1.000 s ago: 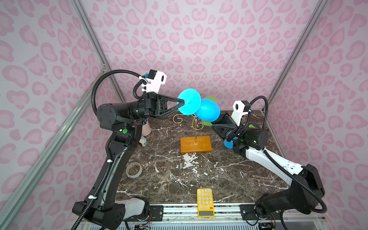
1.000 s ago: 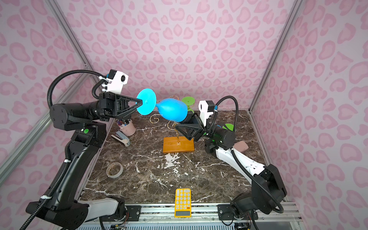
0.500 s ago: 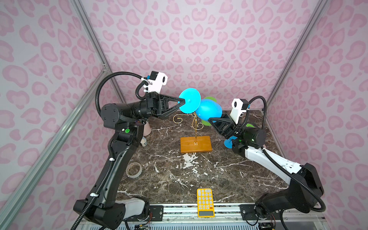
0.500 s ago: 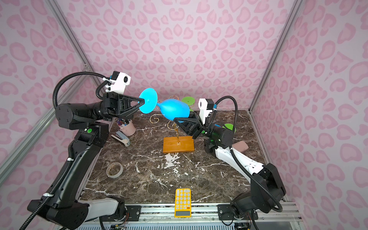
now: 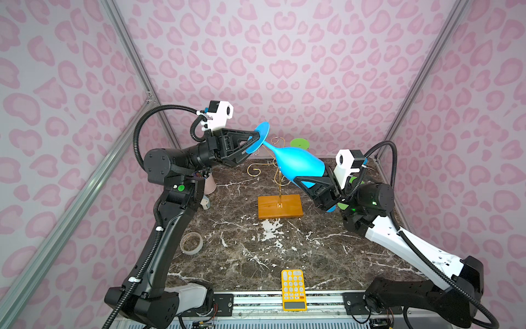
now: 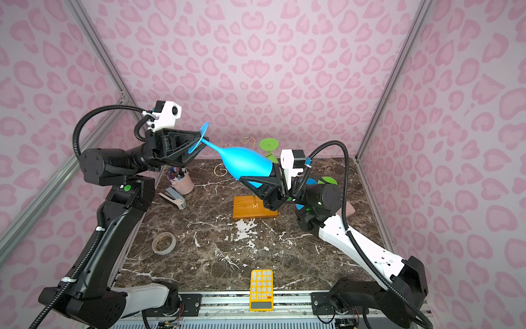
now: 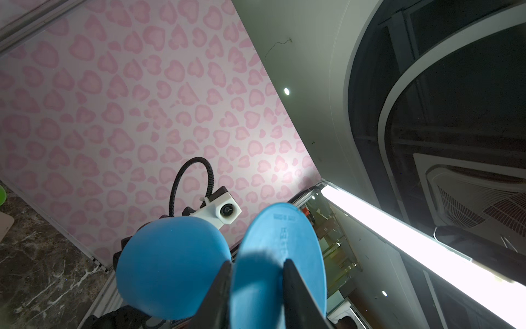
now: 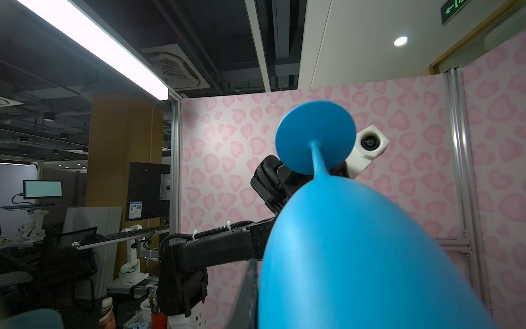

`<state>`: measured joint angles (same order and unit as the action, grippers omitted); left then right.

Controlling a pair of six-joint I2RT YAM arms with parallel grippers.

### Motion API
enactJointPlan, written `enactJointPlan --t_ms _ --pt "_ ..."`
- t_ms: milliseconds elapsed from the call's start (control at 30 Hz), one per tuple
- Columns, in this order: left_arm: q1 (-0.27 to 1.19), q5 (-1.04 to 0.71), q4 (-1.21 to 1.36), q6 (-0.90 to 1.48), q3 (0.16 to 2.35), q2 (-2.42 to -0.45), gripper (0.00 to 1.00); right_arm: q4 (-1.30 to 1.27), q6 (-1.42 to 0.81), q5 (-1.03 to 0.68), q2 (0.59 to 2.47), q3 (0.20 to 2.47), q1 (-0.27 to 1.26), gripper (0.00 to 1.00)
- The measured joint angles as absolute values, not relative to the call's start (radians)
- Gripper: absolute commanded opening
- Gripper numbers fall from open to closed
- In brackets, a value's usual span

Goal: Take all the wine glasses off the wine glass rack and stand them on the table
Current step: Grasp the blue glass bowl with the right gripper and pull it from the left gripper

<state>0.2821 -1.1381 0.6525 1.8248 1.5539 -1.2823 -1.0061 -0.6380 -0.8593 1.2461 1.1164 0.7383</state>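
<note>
Glass (image 5: 299, 163): smooth matt blue plastic. Rack (image 5: 280, 190): thin shiny gold metal wire; base (image 5: 270, 208) varnished wood. Worktop (image 5: 313, 256): polished dark veined stone. Calculator (image 5: 293, 286): yellow plastic.

The gold wire wine glass rack (image 5: 279, 206) stood on its wooden base mid-back on the marble worktop (image 5: 256, 256). Above it, the blue plastic wine glass (image 5: 299, 165) hung tilted, foot at the left claw (image 5: 252, 139), bowl in the right claw (image 5: 304, 180). The yellow calculator (image 5: 293, 289) lay at the front edge, the tape roll (image 5: 191, 243) front-left, and the pink pen cup (image 6: 180, 182) back-left.
</note>
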Motion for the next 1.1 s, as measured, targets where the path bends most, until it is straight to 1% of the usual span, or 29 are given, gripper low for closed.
enactJointPlan --t_ms 100,367,700,867,1100 --pt "0.282 -1.150 0.636 1.802 1.535 -1.271 0.52 -0.926 -0.579 -0.838 1.204 1.116 0.748 0.00" --pt "0.269 -1.190 0.585 1.725 1.501 -1.230 0.61 -0.708 -0.427 -0.743 1.089 1.119 0.764 0.00" --pt "0.211 -1.204 0.572 1.673 1.483 -1.207 0.72 -0.479 -0.305 -0.625 0.984 1.137 0.764 0.00" --pt "0.180 -1.204 0.570 1.645 1.450 -1.201 0.77 -0.264 -0.244 -0.506 0.949 1.219 0.764 0.00" --pt "0.151 -1.194 0.545 1.566 1.414 -1.184 0.86 0.116 -0.173 -0.335 0.919 1.373 0.764 0.00"
